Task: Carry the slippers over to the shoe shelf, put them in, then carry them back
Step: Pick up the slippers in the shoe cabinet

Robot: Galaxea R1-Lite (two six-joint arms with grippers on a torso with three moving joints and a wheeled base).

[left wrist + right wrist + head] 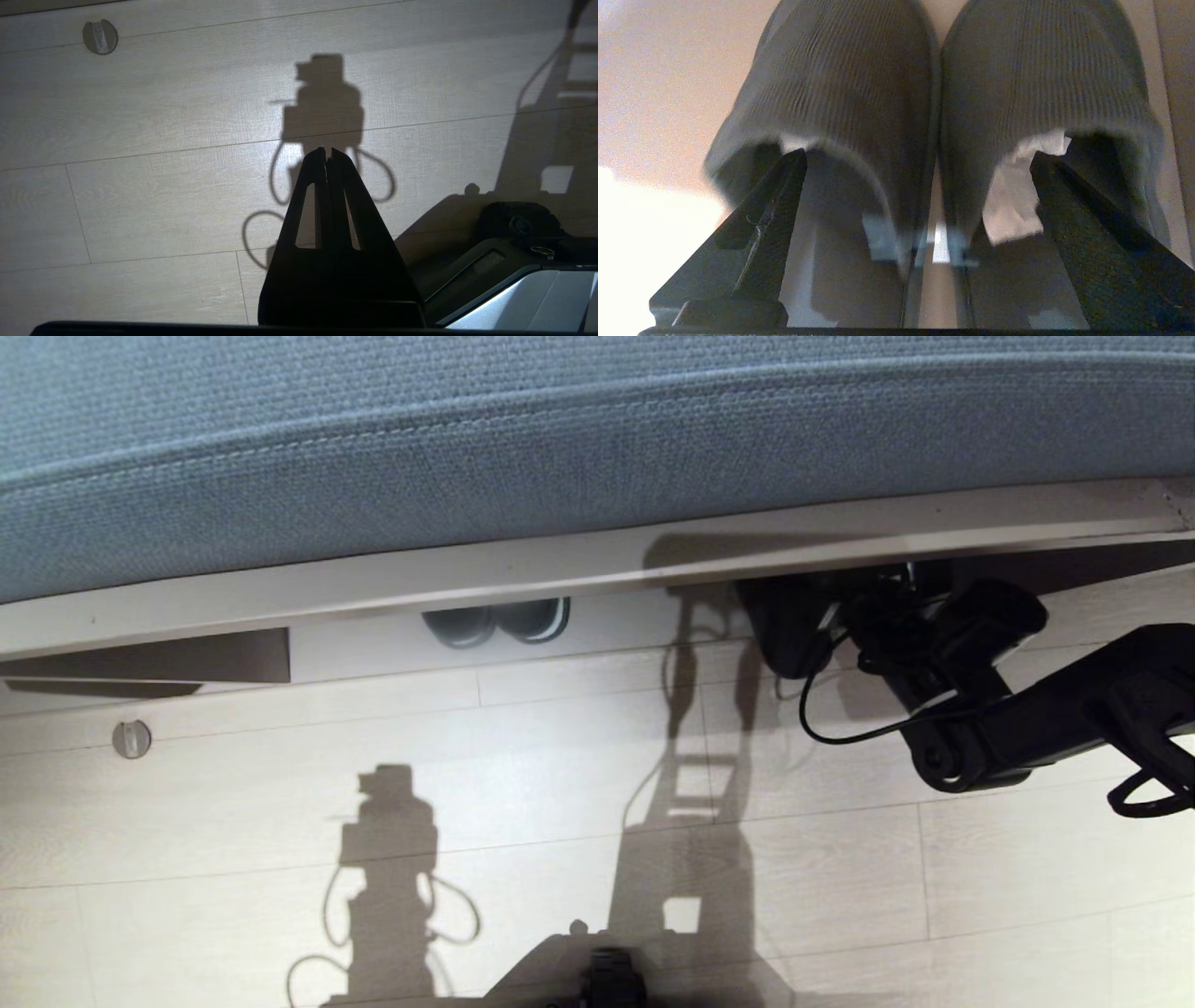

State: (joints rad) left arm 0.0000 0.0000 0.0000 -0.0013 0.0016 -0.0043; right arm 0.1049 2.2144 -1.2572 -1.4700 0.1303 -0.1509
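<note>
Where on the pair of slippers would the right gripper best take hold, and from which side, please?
Probably the two inner walls, where the slippers lie side by side. Come in from the open heel end: the right gripper already has one spread finger pointing into each strap opening, so closing should pinch both together.

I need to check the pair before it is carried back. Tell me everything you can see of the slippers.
The slippers are a dark grey pair with ribbed, knitted-looking straps, lying flat side by side, their inner edges close or touching. A crumpled white wad sits under the strap of one. The right gripper is open, with one finger reaching into each slipper's opening. They rest on a pale surface. In the head view they are hidden behind the right arm, under the blue cushioned edge.
</note>
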